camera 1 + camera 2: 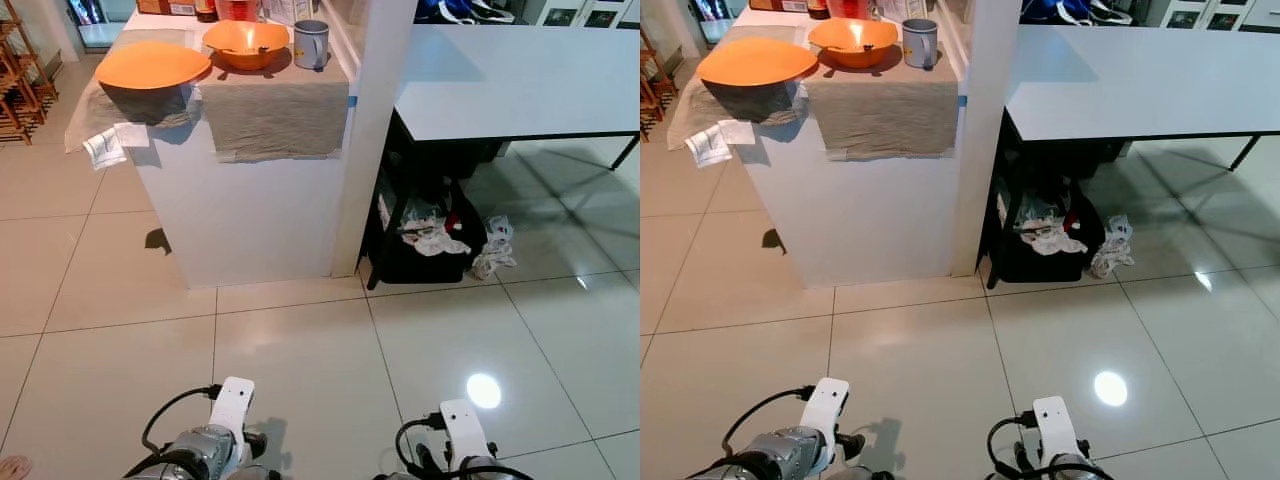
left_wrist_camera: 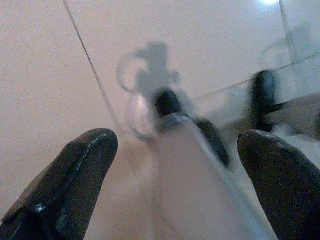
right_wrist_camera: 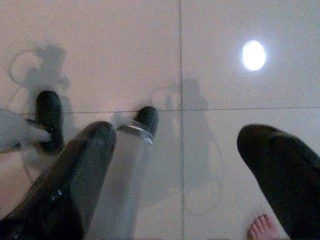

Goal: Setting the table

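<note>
Floor point(image 1: 300, 380) tiles glossy, open between robot and pillar point(image 1: 375, 130); room to walk. Left end effector point(image 2: 170, 175) and right end effector point(image 3: 175, 170) hang low near the feet, fingers spread, nothing held. Bare toes point(image 3: 262, 227) of a person just beside the right one: collision risk if the arm swings. Clutter bin point(image 1: 425, 245) at the pillar's right foot could snag a step. Left of the pillar, the surface point(image 1: 250, 200) carries orange plate point(image 1: 152, 64), orange bowl point(image 1: 246, 44) and grey mug point(image 1: 311, 44). Plate overhangs the edge; hanging cloth point(image 1: 275, 120) could drag dishes off if caught.
</note>
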Motion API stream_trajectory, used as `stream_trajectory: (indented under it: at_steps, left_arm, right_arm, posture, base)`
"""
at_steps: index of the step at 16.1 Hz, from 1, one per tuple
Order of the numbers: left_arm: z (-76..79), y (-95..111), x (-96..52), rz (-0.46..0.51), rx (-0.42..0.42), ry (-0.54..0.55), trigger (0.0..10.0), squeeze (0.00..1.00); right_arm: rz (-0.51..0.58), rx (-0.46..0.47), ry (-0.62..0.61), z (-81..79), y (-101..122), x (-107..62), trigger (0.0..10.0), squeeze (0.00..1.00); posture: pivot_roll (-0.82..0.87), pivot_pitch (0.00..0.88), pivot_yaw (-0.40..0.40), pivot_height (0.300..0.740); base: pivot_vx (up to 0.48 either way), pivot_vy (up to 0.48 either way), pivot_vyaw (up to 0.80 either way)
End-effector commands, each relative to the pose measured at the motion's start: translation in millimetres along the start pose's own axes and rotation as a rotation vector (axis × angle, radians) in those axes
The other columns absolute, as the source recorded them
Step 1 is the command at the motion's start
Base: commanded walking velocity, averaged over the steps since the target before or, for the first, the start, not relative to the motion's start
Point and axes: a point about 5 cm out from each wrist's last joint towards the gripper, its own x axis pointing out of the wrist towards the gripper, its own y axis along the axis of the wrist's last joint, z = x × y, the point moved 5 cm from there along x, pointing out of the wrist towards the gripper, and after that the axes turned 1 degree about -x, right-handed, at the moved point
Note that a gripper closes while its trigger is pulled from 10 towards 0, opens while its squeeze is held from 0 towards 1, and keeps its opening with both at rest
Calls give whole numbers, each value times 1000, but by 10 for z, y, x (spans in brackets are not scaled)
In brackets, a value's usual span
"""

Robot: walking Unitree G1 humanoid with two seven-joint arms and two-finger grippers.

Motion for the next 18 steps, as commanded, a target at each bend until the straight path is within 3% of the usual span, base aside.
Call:
stream_trajectory:
  at_steps: [1, 6, 9, 12, 14, 16, 17, 18]
  left_arm:
    - [46, 455, -33, 157, 107, 13, 10000, 0]
    - [46, 506, -41, 182, 117, 21, 10000, 0]
    - [-40, 604, -68, 220, 91, 43, 10000, 0]
    - [-49, 1048, -187, 375, 181, 23, 10000, 0]
    - [-1, 1508, -357, 528, 170, -14, 10000, 0]
    - [-52, 2015, -626, 710, 112, 4, 10000, 0]
    - [-74, 2089, -676, 739, 101, 14, 10000, 0]
    - [-156, 2298, -843, 829, 27, 16, 10000, 0]
  right_arm:
    - [33, -1, -55, 135, 248, 6, 10000, 0]
    - [35, 0, -59, 129, 214, 5, 10000, 0]
    - [33, 7, -60, 120, 228, 7, 10000, 0]
    - [78, 33, -62, 114, 292, 5, 10000, 0]
    - [163, 32, -79, 130, 412, -11, 10000, 0]
    - [477, -31, -124, 337, 1438, -210, 10000, 0]
    - [518, -40, -134, 360, 1545, -253, 10000, 0]
    - [634, -41, -142, 368, 1818, -393, 10000, 0]
  posture:
    - [-35, 0, -51, 736]
    - [-41, 0, -46, 736]
    - [-33, 0, -42, 736]
    - [-27, 0, -42, 736]
    - [-29, 0, -35, 736]
    - [-33, 0, -29, 736]
    - [-33, 0, -29, 736]
    - [-37, 0, -28, 736]
  base:
    - [0, 0, 0]
    - [0, 0, 0]
    - [0, 0, 0]
    - [0, 0, 0]
    - [0, 0, 0]
    - [0, 0, 0]
    - [0, 0, 0]
    - [0, 0, 0]
